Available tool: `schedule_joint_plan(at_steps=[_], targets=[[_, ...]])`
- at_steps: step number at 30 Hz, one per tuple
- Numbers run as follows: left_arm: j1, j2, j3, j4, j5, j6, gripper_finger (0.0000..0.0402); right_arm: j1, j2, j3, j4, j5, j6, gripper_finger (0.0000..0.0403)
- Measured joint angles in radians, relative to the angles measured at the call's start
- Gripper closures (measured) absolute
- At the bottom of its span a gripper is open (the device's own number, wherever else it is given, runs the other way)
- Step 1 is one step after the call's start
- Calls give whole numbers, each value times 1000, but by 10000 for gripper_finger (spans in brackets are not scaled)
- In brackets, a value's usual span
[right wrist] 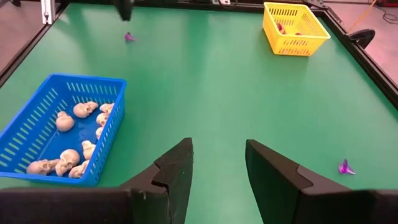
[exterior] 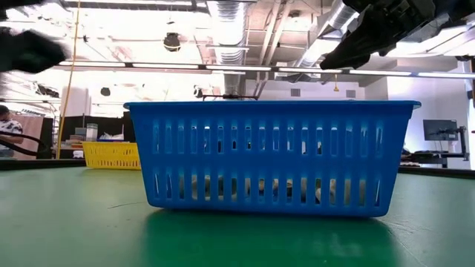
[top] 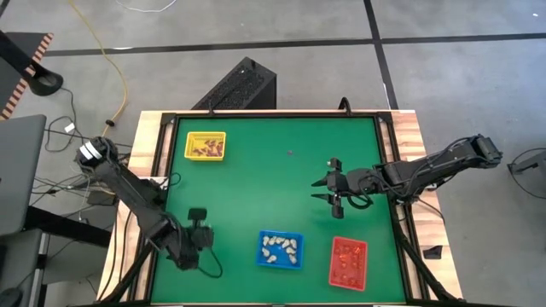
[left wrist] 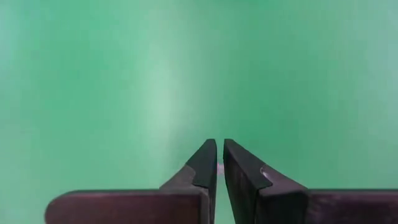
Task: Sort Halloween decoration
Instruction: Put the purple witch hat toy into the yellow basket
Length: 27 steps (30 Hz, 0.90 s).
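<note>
Green felt fills my left wrist view; the left hand [left wrist: 219, 163] is pinched nearly closed low over the table [top: 256, 170], holding nothing I can make out. My right hand [right wrist: 219, 163] hovers part open. Cream skulls [right wrist: 74, 134] lie in the blue tray [right wrist: 37, 118]; two purple trinkets [right wrist: 346, 167] sit loose.
</note>
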Motion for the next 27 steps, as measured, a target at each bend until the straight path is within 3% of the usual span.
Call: schedule_joint_plan(at_steps=[3,5,7,9,11,13,27], targets=[[72,-78,-1,3,-174,129,385,0,0,0,15,0,-5,226],[145,-124,0,3,-236,174,386,0,0,0,21,0,-7,226],[228,-157,0,-6,-148,166,392,0,0,0,23,0,-5,226],[296,-174,0,-23,38,150,399,0,0,0,23,0,-4,226],[319,-173,0,-38,188,121,399,0,0,0,23,0,-4,226],[310,-159,0,-33,263,113,392,0,0,0,23,0,-4,226],[102,59,0,21,216,-19,265,0,0,0,-25,0,-6,226]])
